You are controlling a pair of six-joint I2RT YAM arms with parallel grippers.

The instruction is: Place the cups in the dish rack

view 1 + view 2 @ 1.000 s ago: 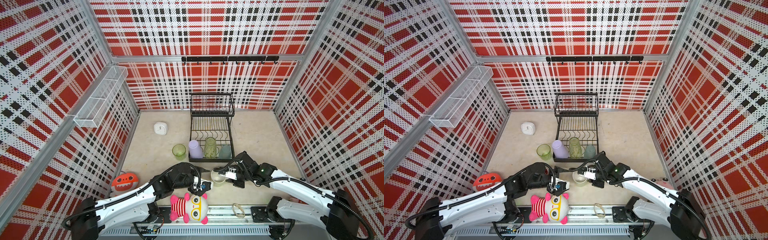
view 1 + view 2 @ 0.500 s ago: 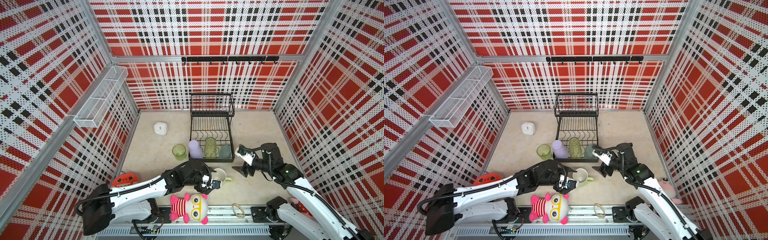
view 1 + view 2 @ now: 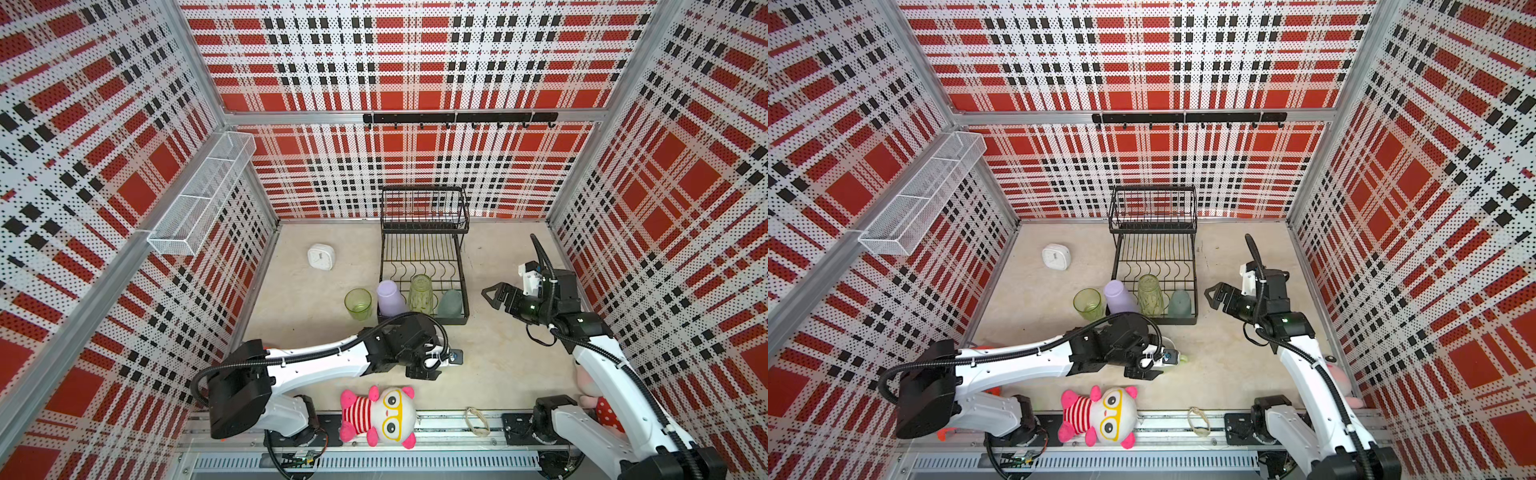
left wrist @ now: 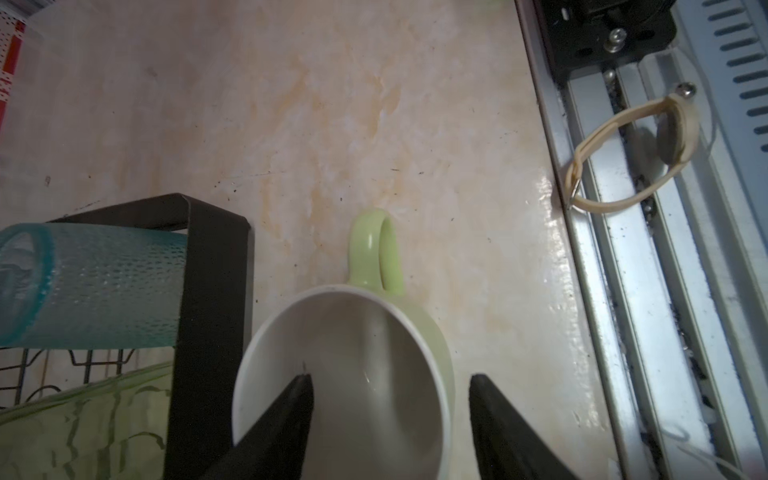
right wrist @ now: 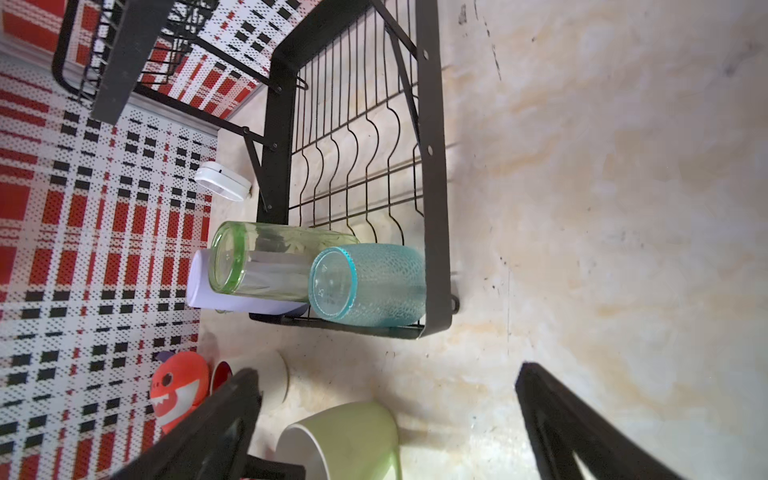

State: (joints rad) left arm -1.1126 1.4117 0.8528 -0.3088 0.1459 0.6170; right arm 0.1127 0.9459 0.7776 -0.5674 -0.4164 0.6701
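Shows right gripper (image 3: 495, 294) drawn back beside black wire dish rack (image 3: 424, 249), spread wide and empty, left gripper (image 4: 390, 380) part-open astride rim of pale green ceramic mug (image 4: 345, 357) on tabletop (image 4: 374, 124), three upturned cups (image 3: 420, 293) racked, clear green tumbler (image 3: 358, 303) and white red-lined mug (image 5: 259, 376) waiting.

Three cups (image 3: 420, 293) stood in a row at the front of the rack (image 3: 424, 216). A fourth cup (image 3: 358, 303) stood just left of it, the clock (image 3: 321, 257) behind that, and a mug (image 4: 353, 365) on the table (image 3: 498, 374) before the rack.
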